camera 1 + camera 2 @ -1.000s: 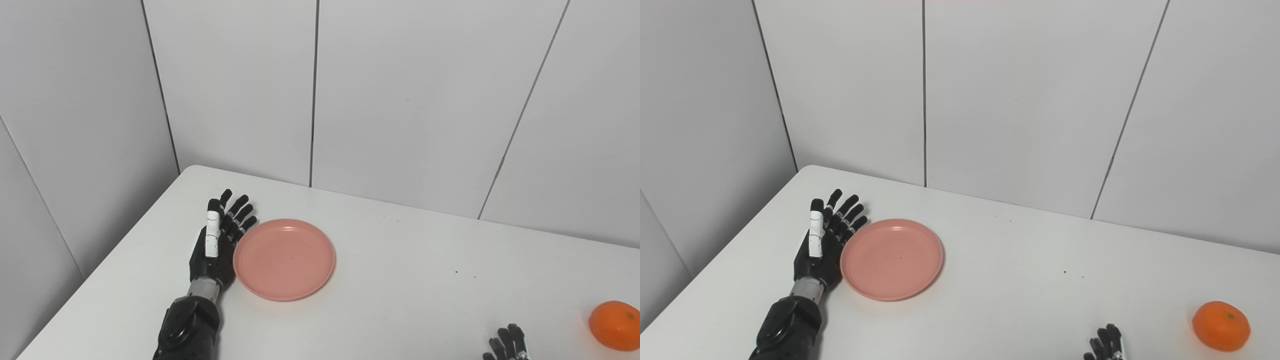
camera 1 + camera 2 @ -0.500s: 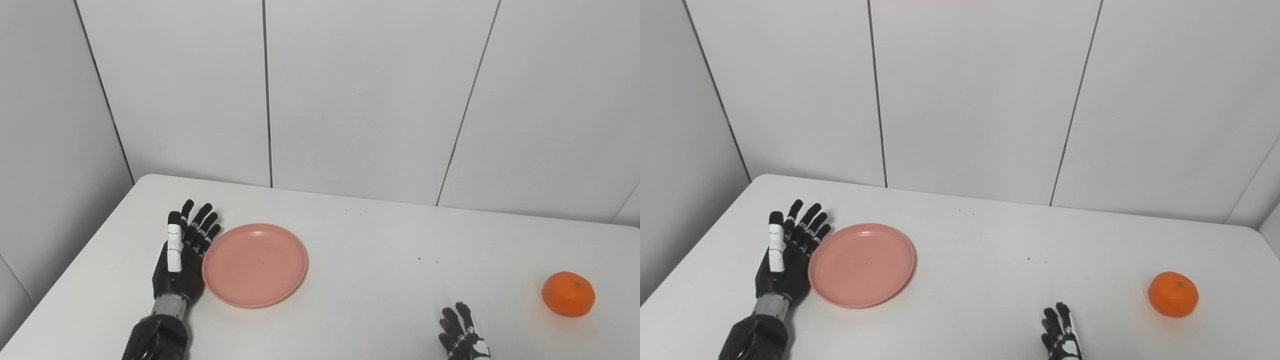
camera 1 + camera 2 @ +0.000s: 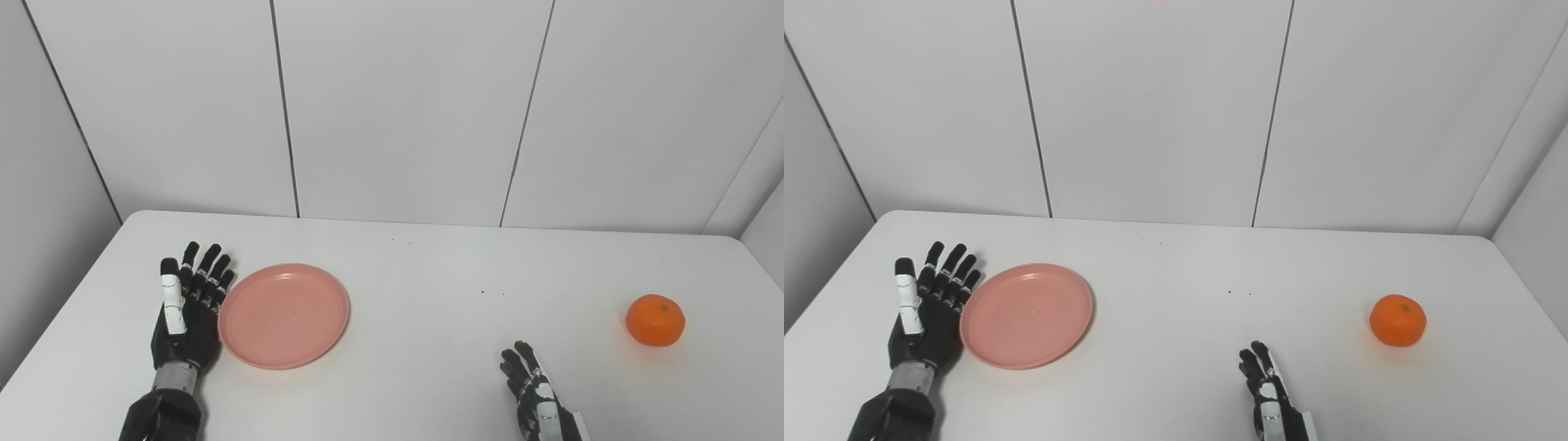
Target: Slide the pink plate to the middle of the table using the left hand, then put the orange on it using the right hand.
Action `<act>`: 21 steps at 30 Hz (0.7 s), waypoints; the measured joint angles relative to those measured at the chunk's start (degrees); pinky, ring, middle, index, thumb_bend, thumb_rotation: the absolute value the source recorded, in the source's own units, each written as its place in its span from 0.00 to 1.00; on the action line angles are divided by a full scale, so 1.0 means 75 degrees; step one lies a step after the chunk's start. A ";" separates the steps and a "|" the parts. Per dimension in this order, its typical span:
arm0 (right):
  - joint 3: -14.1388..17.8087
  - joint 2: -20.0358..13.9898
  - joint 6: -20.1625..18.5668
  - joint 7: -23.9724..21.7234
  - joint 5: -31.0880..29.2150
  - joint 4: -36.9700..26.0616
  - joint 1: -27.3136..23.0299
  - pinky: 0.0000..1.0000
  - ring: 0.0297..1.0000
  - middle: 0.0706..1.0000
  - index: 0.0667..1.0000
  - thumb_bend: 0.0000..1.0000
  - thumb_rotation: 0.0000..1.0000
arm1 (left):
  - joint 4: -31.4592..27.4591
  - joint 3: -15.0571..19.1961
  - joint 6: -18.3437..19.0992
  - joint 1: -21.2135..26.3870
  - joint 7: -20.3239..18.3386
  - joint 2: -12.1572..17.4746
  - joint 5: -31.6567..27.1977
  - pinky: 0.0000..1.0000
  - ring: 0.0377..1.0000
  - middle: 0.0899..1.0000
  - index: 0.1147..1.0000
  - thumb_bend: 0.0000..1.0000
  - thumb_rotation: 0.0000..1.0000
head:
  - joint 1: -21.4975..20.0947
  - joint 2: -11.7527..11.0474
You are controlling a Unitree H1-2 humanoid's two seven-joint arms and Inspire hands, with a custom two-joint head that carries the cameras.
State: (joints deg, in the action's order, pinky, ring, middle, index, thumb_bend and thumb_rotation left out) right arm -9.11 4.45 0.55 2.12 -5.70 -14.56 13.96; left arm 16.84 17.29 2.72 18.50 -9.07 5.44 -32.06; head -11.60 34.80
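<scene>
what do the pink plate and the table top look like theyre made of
Pink plate: probably plastic or melamine, going by its even, opaque colour, thin raised rim and soft sheen; glazed ceramic can't be ruled out. Table: a smooth matte white top, perhaps laminate or painted board, with no grain and rounded corners.

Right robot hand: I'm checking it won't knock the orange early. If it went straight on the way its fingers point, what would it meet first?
Probably nothing: the right robot hand points up-left over the bare table. The orange sits off to its right, out of line.
</scene>
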 measured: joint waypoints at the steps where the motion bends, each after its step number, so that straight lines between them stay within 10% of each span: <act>1: -0.0020 0.0004 0.0000 0.0033 0.0006 0.0000 0.0000 1.00 0.93 0.90 0.92 0.83 0.98 | -0.0013 -0.0014 0.0001 -0.0010 0.0001 -0.0003 0.0003 0.92 0.92 0.90 1.00 0.92 0.76 | -0.0001 0.0000; 21: -0.0272 0.0051 0.0002 0.0227 0.0150 0.0014 -0.0002 1.00 0.93 0.91 0.93 0.83 0.98 | -0.0551 -0.0388 0.0182 -0.0267 0.0162 -0.0572 0.0003 0.94 0.92 0.90 1.00 0.87 0.76 | -0.0317 0.0035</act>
State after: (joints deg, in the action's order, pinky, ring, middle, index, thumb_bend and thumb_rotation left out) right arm -11.15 4.83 0.56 3.83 -4.57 -14.46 13.95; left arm 12.70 14.38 4.09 16.50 -7.85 1.15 -32.04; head -13.97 35.07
